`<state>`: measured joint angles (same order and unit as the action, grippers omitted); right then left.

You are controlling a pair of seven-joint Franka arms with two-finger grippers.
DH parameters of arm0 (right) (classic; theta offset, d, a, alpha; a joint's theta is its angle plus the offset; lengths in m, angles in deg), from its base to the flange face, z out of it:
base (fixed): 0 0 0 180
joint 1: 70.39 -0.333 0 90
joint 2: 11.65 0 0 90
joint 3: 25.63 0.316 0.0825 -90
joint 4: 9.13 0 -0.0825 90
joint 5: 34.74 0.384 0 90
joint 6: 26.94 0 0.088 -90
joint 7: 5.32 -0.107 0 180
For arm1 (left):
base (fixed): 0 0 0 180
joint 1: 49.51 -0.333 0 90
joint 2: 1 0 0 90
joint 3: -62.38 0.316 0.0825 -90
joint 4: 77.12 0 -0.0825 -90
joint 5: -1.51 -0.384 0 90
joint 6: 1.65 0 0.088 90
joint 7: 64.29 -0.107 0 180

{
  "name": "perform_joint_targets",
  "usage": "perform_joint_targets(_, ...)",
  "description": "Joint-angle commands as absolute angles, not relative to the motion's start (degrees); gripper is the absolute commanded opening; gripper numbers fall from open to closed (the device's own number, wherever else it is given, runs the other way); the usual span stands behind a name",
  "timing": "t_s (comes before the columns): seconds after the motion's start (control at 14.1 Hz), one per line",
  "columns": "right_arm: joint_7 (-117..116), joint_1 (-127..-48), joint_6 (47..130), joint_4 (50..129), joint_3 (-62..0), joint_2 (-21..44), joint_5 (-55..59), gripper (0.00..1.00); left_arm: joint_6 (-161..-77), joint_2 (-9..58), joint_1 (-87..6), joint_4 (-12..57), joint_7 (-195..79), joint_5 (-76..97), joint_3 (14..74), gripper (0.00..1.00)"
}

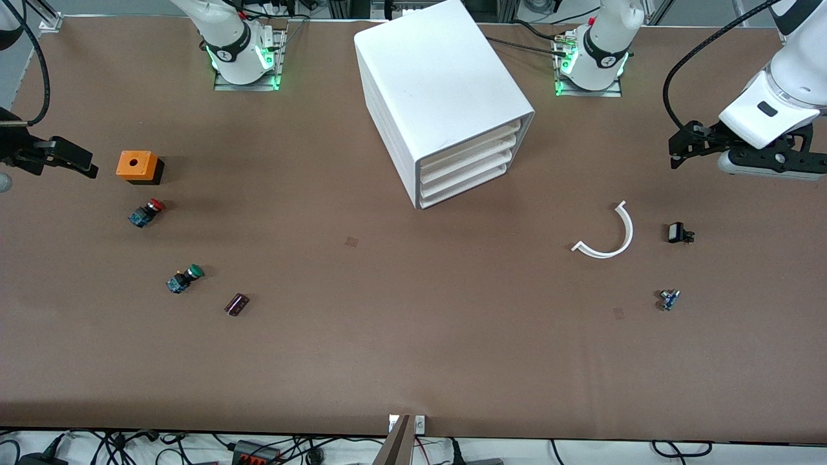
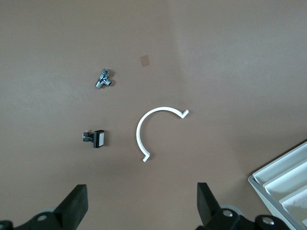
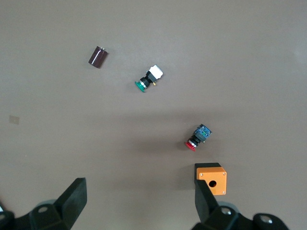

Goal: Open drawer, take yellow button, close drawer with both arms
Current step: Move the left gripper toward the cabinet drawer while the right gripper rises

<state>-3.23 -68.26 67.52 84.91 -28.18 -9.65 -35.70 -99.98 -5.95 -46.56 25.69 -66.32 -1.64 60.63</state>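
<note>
The white cabinet [image 1: 439,84] stands at the middle of the table, and its corner shows in the left wrist view [image 2: 283,184]. Its four white tray drawers [image 1: 465,165] are all pushed in. The orange-yellow button is hidden from every view. My left gripper [image 1: 680,145] is open and empty over bare table at the left arm's end; it also shows in the left wrist view [image 2: 141,206]. My right gripper [image 1: 74,161] is open and empty over the table at the right arm's end, beside an orange box; it also shows in the right wrist view [image 3: 139,203].
Near the right gripper lie an orange box with a hole [image 1: 137,165] [image 3: 212,178], a red-capped button [image 1: 147,212] [image 3: 197,137], a green-capped button [image 1: 184,279] [image 3: 148,79] and a dark cylinder [image 1: 236,304]. Near the left gripper lie a white curved strip [image 1: 607,236] [image 2: 148,132], a black switch [image 1: 678,232] and a small metal part [image 1: 669,299].
</note>
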Motion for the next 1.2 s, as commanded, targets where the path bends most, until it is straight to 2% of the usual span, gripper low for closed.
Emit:
perform_joint_targets(0.0, -2.7, -68.3, 68.3, 85.8, -27.9, -10.2, -36.3, 1.0, -98.2, -5.2, -46.3, 23.8, -66.7, -0.6, 61.0, 1.0)
perform_joint_targets(0.64, -3.3, -72.4, 68.2, 85.6, -27.8, -8.9, -35.8, 1.0, -97.8, -4.7, -45.8, 23.7, -66.9, -0.5, 61.0, 1.0)
perform_joint_targets(1.13, -3.8, -78.0, 71.4, 85.2, -27.8, -5.4, -35.4, 1.0, -91.5, -1.6, -44.1, 23.6, -67.2, 6.5, 60.8, 1.0)
